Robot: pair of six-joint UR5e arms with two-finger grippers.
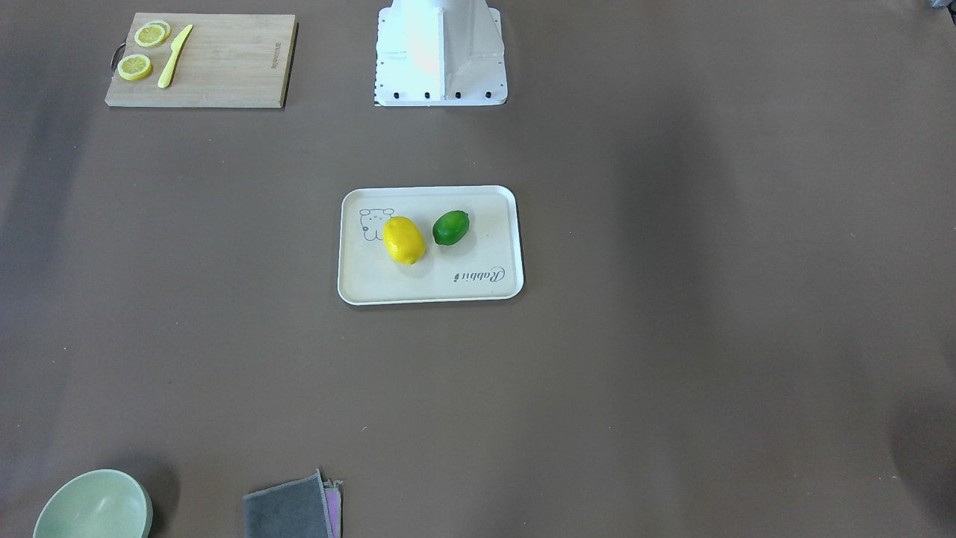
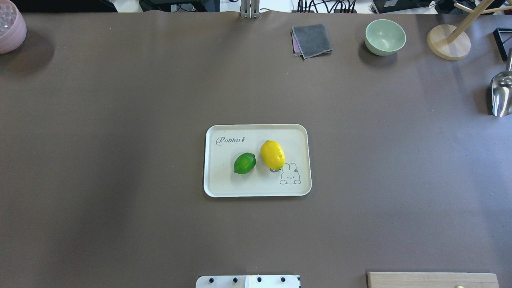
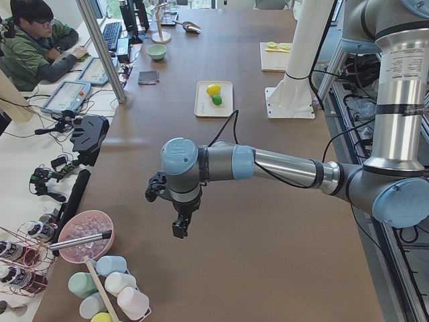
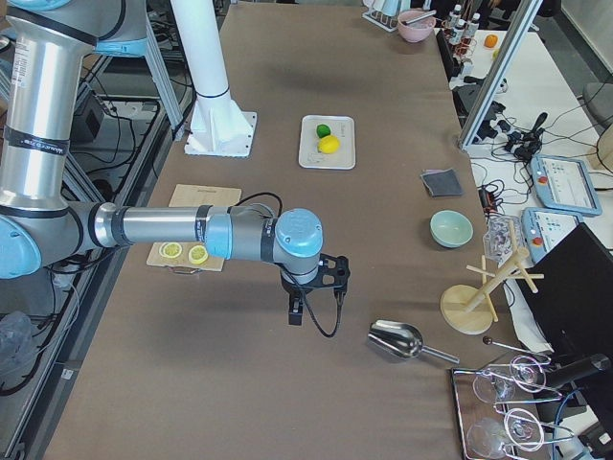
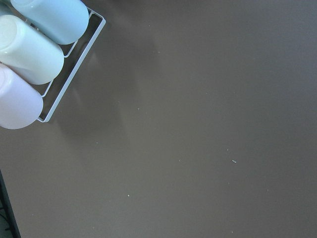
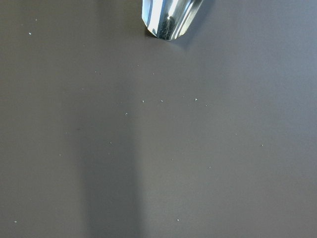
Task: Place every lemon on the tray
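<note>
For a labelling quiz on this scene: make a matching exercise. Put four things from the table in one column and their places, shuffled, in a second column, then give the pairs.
Things:
1. yellow lemon
2. green lemon
3. lemon slices
4. pale green bowl

Places:
A. on the wooden cutting board, by the yellow knife
B. on the table, near the grey cloth
C. on the tray, at the rabbit drawing
D. on the tray, clear of the drawing

Pairs: 1-C, 2-D, 3-A, 4-B.
</note>
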